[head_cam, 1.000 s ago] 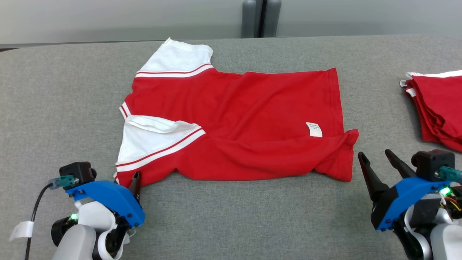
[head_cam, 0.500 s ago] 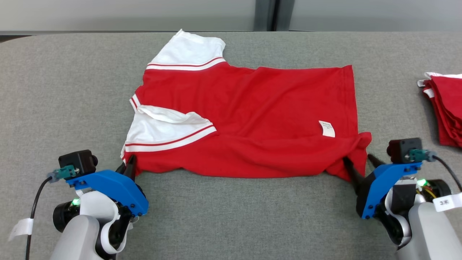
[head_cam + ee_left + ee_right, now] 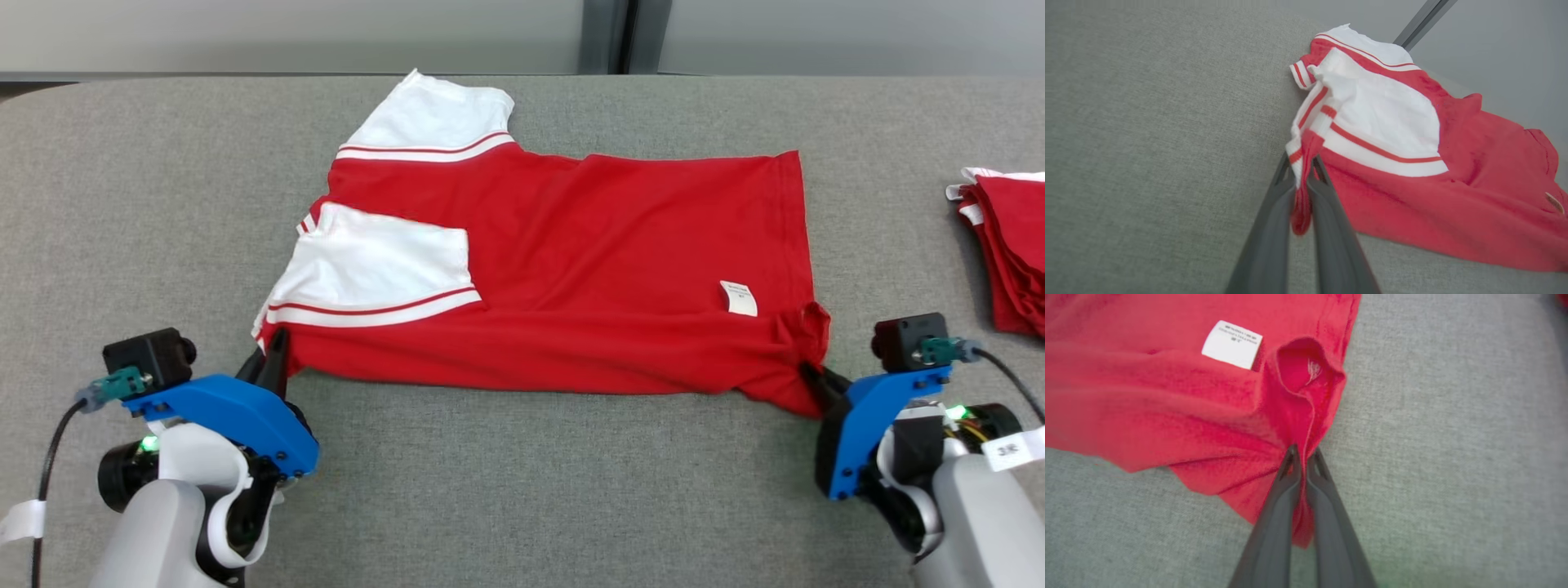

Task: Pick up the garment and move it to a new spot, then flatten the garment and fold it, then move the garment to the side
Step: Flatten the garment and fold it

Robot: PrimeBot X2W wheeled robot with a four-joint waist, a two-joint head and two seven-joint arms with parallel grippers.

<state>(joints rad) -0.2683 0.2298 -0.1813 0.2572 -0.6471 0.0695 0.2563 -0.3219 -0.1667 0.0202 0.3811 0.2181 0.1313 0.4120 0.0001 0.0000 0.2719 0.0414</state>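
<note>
The garment (image 3: 571, 261) is a red shirt with white, red-striped sleeves, folded lengthwise on the grey table; a white label (image 3: 738, 297) shows near its right hem. My left gripper (image 3: 271, 353) is shut on the near left corner by the lower sleeve, with the cloth (image 3: 1301, 196) pinched between its fingers in the left wrist view. At the near right hem corner my right gripper (image 3: 814, 377) is shut on red fabric (image 3: 1303, 486), seen bunched between the dark fingers in the right wrist view. The near edge of the garment is stretched between both grippers.
A stack of folded red garments (image 3: 1008, 253) lies at the right edge of the grey fabric-covered table (image 3: 122, 204). A pale wall with a dark vertical post (image 3: 620, 37) runs behind the table's far edge.
The right gripper reached the near right hem corner and shut on it. The left gripper shut on the near left corner. Both pulled outward, and the near edge and lower sleeve are flatter.
</note>
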